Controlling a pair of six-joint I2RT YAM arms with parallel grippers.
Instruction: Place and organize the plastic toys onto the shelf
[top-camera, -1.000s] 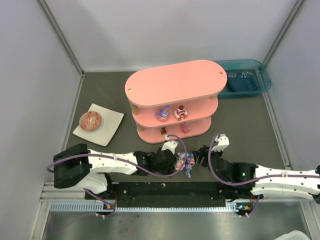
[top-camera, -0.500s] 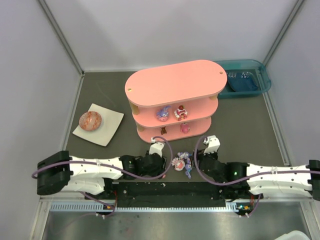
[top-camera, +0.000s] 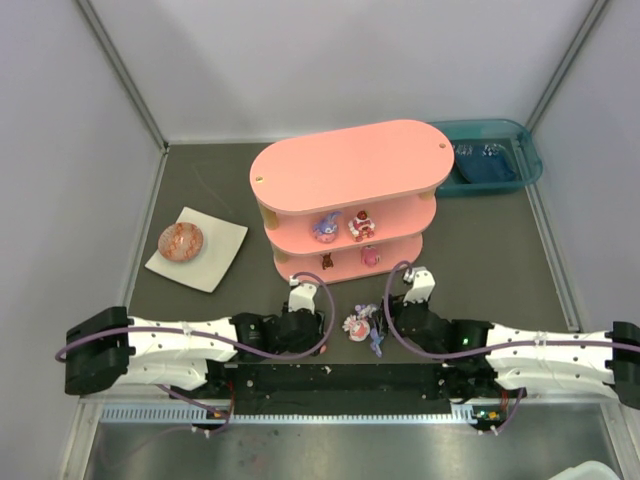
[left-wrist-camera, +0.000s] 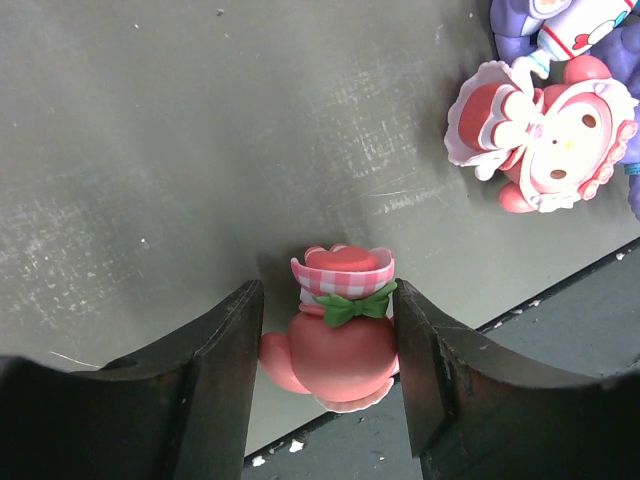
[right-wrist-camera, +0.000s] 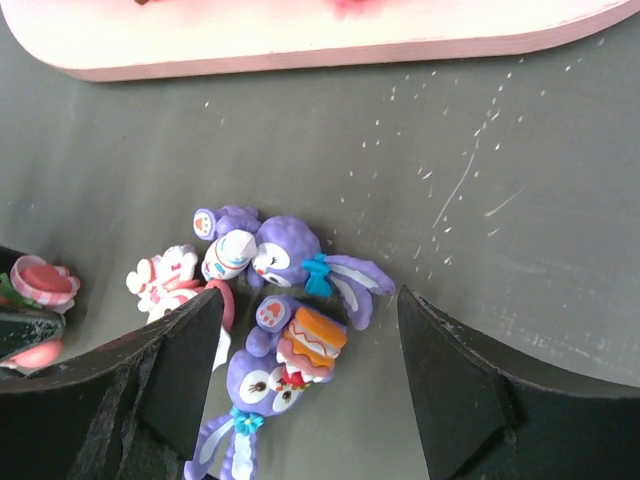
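Grip on pink toy (left-wrist-camera: 340, 345) at desk (left-wrist-camera: 150, 150) edge

Left fingers (left-wrist-camera: 215, 370) clamp the pink toy at the desk's near edge. Right fingers (right-wrist-camera: 450, 370) stand apart over two purple bunnies (right-wrist-camera: 285, 250) and a red-white toy (right-wrist-camera: 165, 280) just beside. Beyond, the shelf (top-camera: 345, 165) carries four toys (top-camera: 325, 228), two on each lower tier.

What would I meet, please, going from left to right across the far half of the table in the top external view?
white square plate → pink shelf → teal bin
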